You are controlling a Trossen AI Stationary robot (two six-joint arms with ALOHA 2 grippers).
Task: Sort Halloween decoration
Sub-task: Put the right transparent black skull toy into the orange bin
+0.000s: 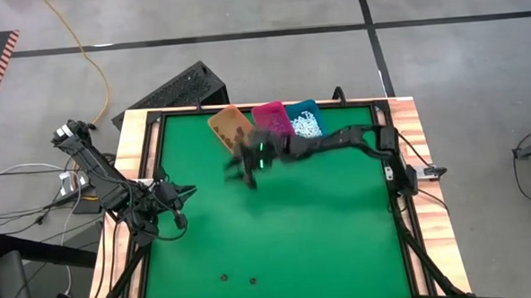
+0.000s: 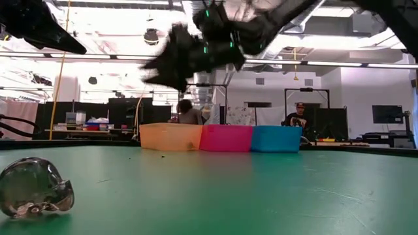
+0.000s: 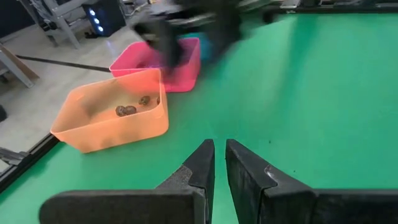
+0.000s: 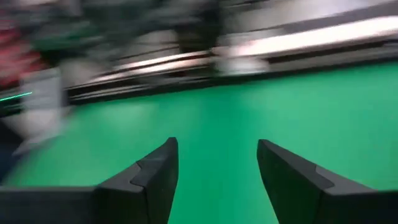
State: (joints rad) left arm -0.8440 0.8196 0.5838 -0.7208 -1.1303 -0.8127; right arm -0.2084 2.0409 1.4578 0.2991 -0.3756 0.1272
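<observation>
Three bins stand in a row at the table's far edge: orange [image 1: 231, 126], pink [image 1: 271, 119] and teal [image 1: 306, 121]. Small brown decoration pieces [image 3: 126, 111] lie on the orange bin's floor, and white pieces [image 1: 308, 126] fill the teal one. Two dark pieces [image 1: 223, 277] lie on the mat near the front edge. My right gripper [image 4: 217, 168] hovers open and blurred above the mat in front of the orange bin [image 1: 239, 172], with nothing between its fingers. My left gripper [image 3: 219, 165] waits by the table's left edge [image 1: 184, 205], shut but for a thin slit, holding nothing.
A clear glassy lump [image 2: 34, 188] rests on the mat close to the low camera. A raised black frame [image 1: 146, 136] runs around the green mat. Open mat lies between the bins and the two dark pieces. People sit in the room beyond the table.
</observation>
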